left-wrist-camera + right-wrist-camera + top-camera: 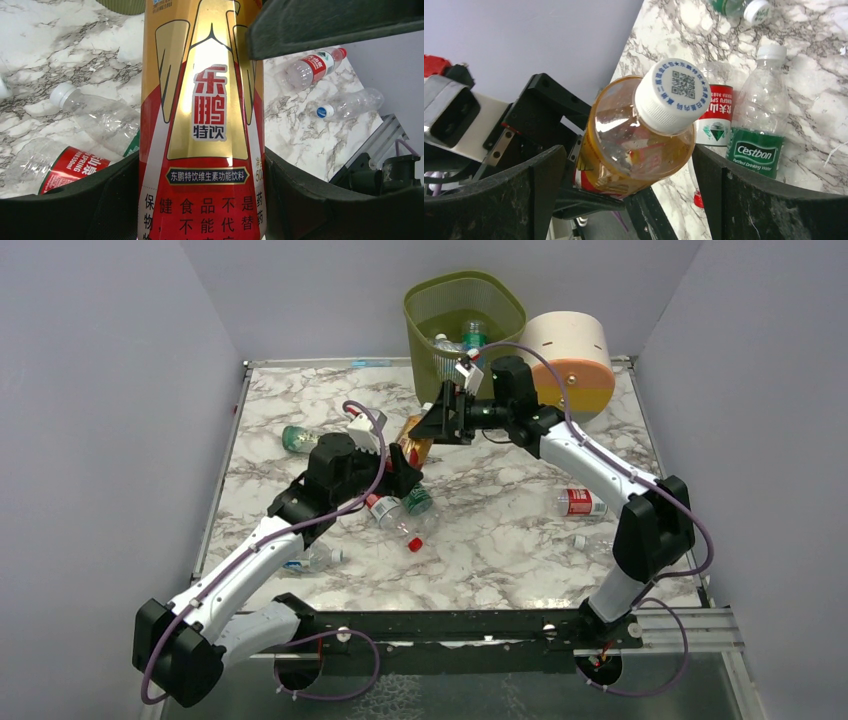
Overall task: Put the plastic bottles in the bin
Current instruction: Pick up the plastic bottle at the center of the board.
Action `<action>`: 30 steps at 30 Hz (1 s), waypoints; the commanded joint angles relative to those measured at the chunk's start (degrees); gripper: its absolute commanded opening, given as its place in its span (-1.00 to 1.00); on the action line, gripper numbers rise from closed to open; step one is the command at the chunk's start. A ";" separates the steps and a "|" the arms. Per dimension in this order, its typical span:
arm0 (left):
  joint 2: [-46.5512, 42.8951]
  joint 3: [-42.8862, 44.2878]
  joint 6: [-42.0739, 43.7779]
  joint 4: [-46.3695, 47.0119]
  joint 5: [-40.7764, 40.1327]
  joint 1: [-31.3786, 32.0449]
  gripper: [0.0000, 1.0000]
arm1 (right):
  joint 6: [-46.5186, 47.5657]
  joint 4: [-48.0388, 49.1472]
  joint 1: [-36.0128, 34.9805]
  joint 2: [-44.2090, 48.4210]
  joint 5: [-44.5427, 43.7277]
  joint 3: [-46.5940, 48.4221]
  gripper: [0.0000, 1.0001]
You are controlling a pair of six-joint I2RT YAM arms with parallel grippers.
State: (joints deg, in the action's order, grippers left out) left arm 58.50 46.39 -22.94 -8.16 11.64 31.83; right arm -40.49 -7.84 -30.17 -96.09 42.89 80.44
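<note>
**Amber bottle held up between two grippers**

We see the marble table first. The bin stands at its far edge, with a cream drum just beside it on the right. A few bottles lie inside the bin.

The two arms meet in front of the bin. The left gripper clamps the amber bottle around its labelled body, a finger pressed to each side, and holds it clear of the table. The right gripper stands wide. Its fingers flank the capped end with a gap on either side, and it sits between that bottle and the bin.

Loose bottles lie on the table around them. Below the held one, a green bottle and a red bottle lie side by side, partly covered by the left arm in the top view. A second red bottle lies well apart to the right. Another green bottle lies to the left, beyond the left arm, and a clear bottle lies beside that arm's forearm. Smallest is a red cap; we cannot tell whether it is loose.
</note>
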 commanded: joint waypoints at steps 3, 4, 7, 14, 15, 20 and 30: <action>-0.89 2.91 1.81 0.02 -3.20 1.43 0.34 | 0.56 -1.68 -1.39 -2.07 -2.31 2.72 0.99; -0.85 2.92 1.81 0.13 -3.20 1.54 0.34 | 0.40 -1.40 -1.50 -2.33 -2.35 2.81 0.99; -0.75 2.92 1.82 0.10 -3.29 1.61 0.34 | 0.00 -0.67 -1.77 -2.92 -2.00 3.00 0.92; -0.69 2.62 1.78 0.30 -2.78 1.67 0.34 | -2.21 3.10 -1.82 -3.31 -0.92 2.02 0.72; -0.65 2.46 1.76 0.46 -2.64 1.65 0.34 | -2.53 3.64 -1.82 -3.49 -0.48 2.00 0.67; -0.18 2.28 1.50 0.91 -1.72 1.68 0.42 | -3.79 5.97 -1.82 -3.53 0.34 1.42 0.35; -0.13 4.39 1.81 -0.53 -2.62 1.65 0.70 | -3.00 5.27 -1.81 -3.46 -0.52 2.33 0.16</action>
State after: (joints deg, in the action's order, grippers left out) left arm 58.65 47.53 -21.82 -9.26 9.50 33.12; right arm -43.53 -4.40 -31.55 -98.91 41.98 81.47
